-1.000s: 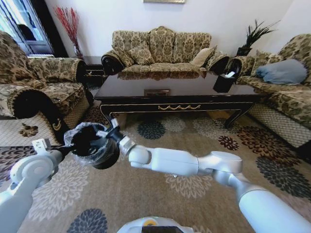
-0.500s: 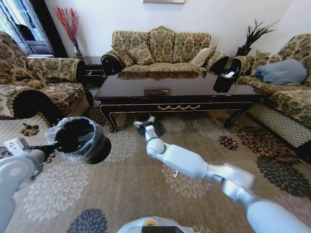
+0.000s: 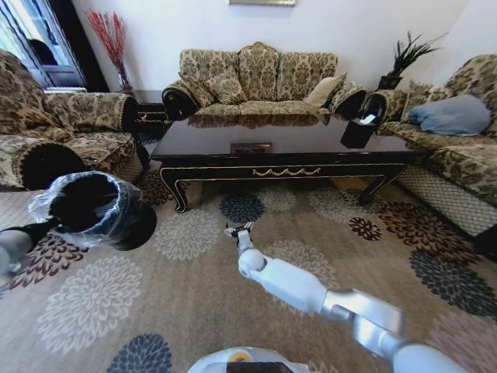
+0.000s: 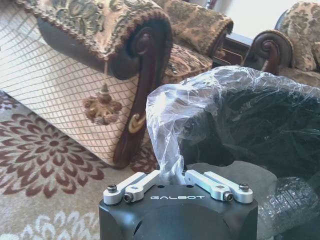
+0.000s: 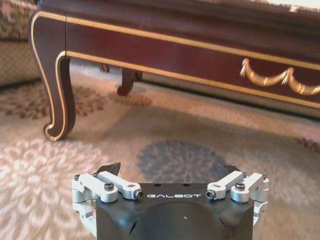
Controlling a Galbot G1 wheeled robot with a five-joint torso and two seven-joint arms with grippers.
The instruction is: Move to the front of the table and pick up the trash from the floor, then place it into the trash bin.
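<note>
The black trash bin (image 3: 97,211) with its ruffled clear liner hangs above the carpet at the left, held by my left gripper (image 3: 45,225). In the left wrist view that gripper (image 4: 171,171) is shut on the liner at the trash bin's (image 4: 250,115) rim. My right gripper (image 3: 239,231) hovers low over the floor (image 3: 194,311) in front of the table (image 3: 287,144). In the right wrist view it (image 5: 167,170) is open with nothing between its fingers, facing the table's curved leg (image 5: 57,95) and gold-trimmed apron. The trash is out of view.
Patterned sofas stand behind the table (image 3: 260,78), at the left (image 3: 62,132) and at the right (image 3: 458,132). The left sofa's carved arm (image 4: 145,55) is close to the bin. A black tissue box (image 3: 359,130) sits on the table's right end.
My right gripper has drawn back from over the bin, going right and down toward the carpet before the table. The left arm has carried the bin further left.
</note>
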